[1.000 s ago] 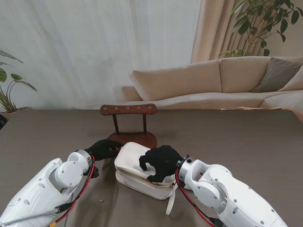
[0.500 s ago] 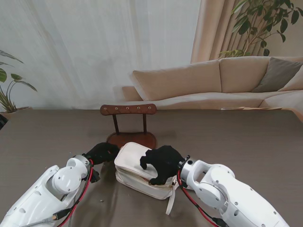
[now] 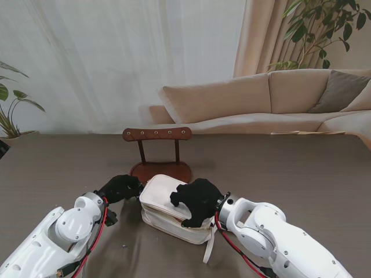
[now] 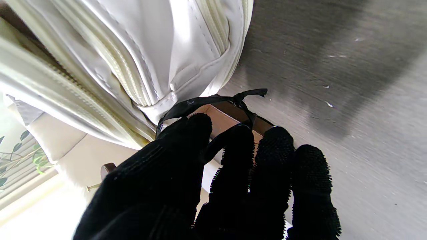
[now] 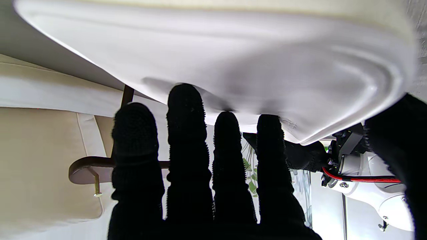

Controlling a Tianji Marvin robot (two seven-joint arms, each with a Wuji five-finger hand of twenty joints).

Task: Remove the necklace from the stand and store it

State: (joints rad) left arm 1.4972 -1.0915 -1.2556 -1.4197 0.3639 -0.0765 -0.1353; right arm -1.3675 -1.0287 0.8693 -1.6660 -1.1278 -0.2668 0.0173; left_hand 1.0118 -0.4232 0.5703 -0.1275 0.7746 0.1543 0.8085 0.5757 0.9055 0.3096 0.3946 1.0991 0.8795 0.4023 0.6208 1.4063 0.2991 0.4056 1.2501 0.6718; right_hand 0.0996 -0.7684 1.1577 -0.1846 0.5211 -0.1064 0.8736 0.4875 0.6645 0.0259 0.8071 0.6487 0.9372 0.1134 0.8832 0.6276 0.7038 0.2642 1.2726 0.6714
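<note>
Evidently the necklace [image 4: 213, 99], a thin black cord, is off the wooden stand [image 3: 156, 134], whose pegs are seen bare. In the left wrist view it is seen at the tips of the left hand [image 3: 120, 188], right against the left end of the white zippered pouch [image 3: 156, 194]. The left hand's thumb and fingers are drawn together around the cord, so it is judged to be grasped. The right hand [image 3: 196, 200] is laid palm-down on the pouch, fingers pressed into the soft top and thumb at its edge, bracing it on the table [image 3: 290, 174].

Storing is judged to be the step in hand. Whether the zip is already open cannot be told. The pouch should be kept pinned by the right hand, and the cord fed in at the mouth a little at a time, so that no loop is left trailing over the zip teeth.

Only a short arc of cord is shown, stretched across the fingertips, with a knot and a loose tail pointing away from the pouch; the rest is hidden by the glove. The pouch's long axis runs from far left to near right.
</note>
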